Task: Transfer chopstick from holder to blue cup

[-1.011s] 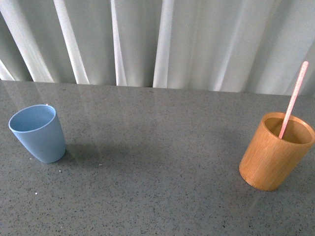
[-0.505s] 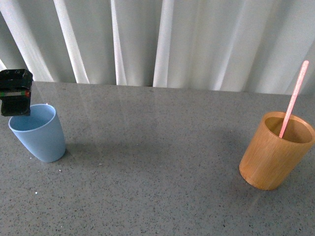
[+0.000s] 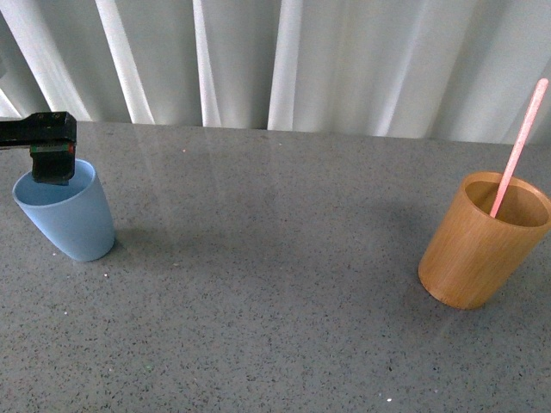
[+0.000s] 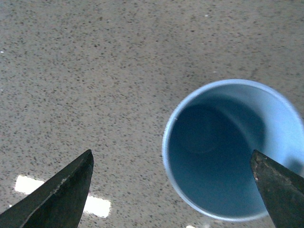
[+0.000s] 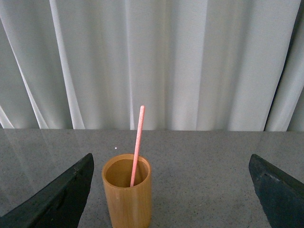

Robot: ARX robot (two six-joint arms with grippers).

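At the left of the front view, the blue cup (image 3: 67, 222) is seen upright on the grey speckled table (image 3: 275, 284). The left gripper (image 3: 52, 159) is held just above the cup's far rim; its jaw state cannot be told from here. Well apart, at the right edge, the holder (image 3: 475, 254) is noted upright. The chopstick (image 3: 517, 146) is stood in it, leaned up and to the right, about half of it clear of the rim. A white curtain (image 3: 344, 69) is hung behind the table.

Left wrist view: the blue cup (image 4: 213, 156) is looked into from above and nothing is seen inside. The left gripper (image 4: 171, 154) is spread wide, with one dark fingertip (image 4: 59, 194) over bare table and the other at the cup's rim. Nothing is gripped.

Right wrist view: the holder (image 5: 127, 197) is seen ahead with the chopstick (image 5: 137, 142) in it. The right gripper (image 5: 171, 161) is spread wide and nothing is held; the holder is framed nearer one fingertip (image 5: 54, 199).
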